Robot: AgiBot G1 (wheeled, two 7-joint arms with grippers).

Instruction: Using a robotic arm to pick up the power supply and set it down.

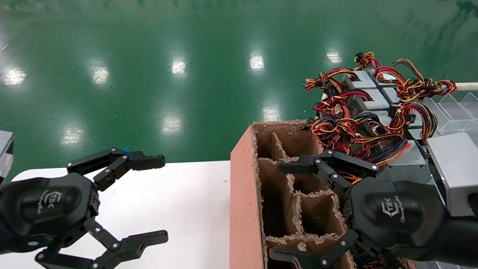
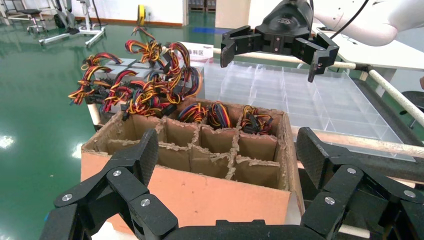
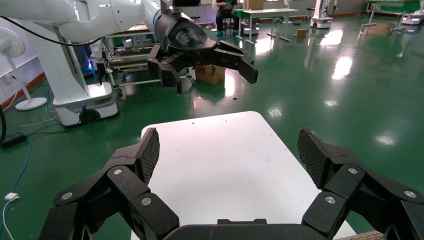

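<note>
Several grey power supplies [image 1: 373,99] with red, yellow, black and blue wire bundles are stacked at the back right, behind the cardboard box; the left wrist view shows them too [image 2: 122,70]. More wire bundles [image 2: 215,114] poke from the box's far compartments. My right gripper [image 1: 278,211] hangs open over the box's compartments with nothing between its fingers, short of the stack. My left gripper [image 1: 162,198] is open and empty above the white table [image 1: 186,209], to the left of the box. Each wrist view shows the other gripper farther off: the right gripper [image 2: 272,62], the left gripper [image 3: 212,79].
The brown cardboard divided box [image 1: 242,194] stands on the table's right part, its near compartments empty [image 2: 200,190]. A clear plastic divided tray [image 1: 455,108] lies to the right of the power supplies. Green floor surrounds the table.
</note>
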